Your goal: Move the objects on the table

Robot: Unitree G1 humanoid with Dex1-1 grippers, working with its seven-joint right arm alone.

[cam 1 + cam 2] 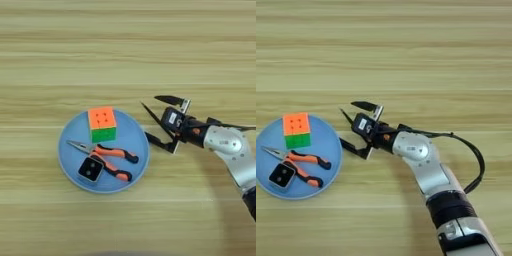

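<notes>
Soft, even light falls on the wooden table (pixel 125 45), bright enough to show its grain from the far edge to the near one. There is no glare on the wood, and the blue plate (pixel 130 145) has only a dull sheen. Shadows are faint: a pale grey one spreads on the table under the silver arm (pixel 421 165), toward the near edge. Both views are slightly soft, with fine detail smeared throughout.
</notes>
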